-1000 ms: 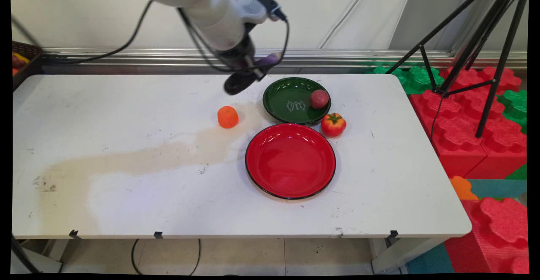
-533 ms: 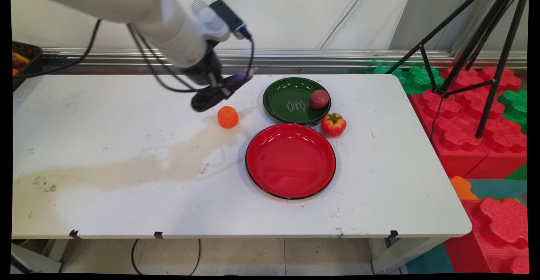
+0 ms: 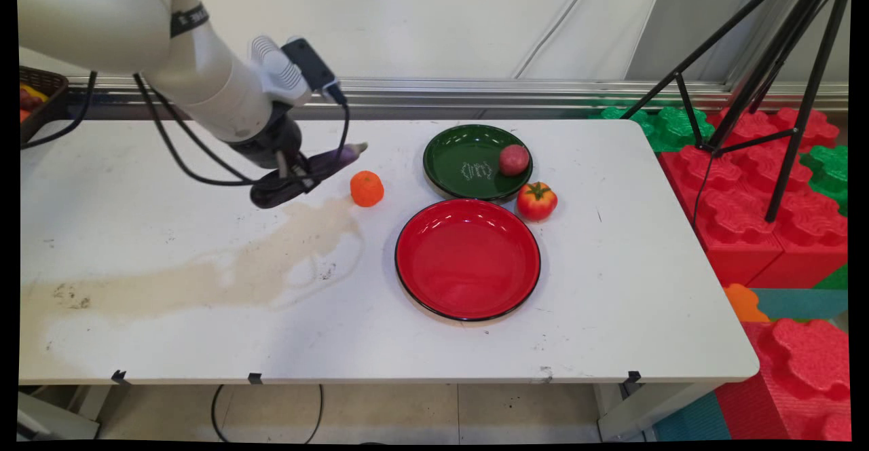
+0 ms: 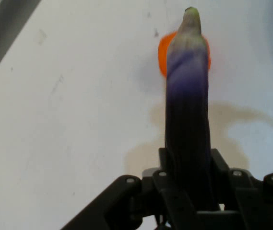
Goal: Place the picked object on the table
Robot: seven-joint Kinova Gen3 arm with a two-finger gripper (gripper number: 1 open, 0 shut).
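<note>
The gripper [image 3: 293, 174] is clamped on a purple eggplant [image 3: 319, 169], held lengthwise and clear of the white table [image 3: 204, 329]. In the main view the eggplant lies nearly level above the table's far-left part, its pale stem tip pointing right and slightly up, its dark rounded end low at the left.

In the hand view the eggplant [image 4: 188, 105] rises from between the black linkage of the gripper [image 4: 189, 191] — stem tip at the top, dark body pinched at the base. Its tip overlaps a small orange fruit [image 4: 164, 50] lying on the table beyond it; the two are apart, the eggplant being in the air.

In the main view the orange fruit [image 3: 366, 188] sits on the table just below the eggplant's tip. Further right is a green plate [image 3: 455, 145] with a reddish round fruit [image 3: 514, 159] on its right side. A tomato [image 3: 536, 200] stands on the table just beside the green plate's near-right rim and near the red plate [image 3: 467, 261], which lies in front of the green one, rims nearly touching.

The arm's tan shadow [image 3: 204, 274] runs across the table's left half — from the left edge toward the orange fruit.
</note>
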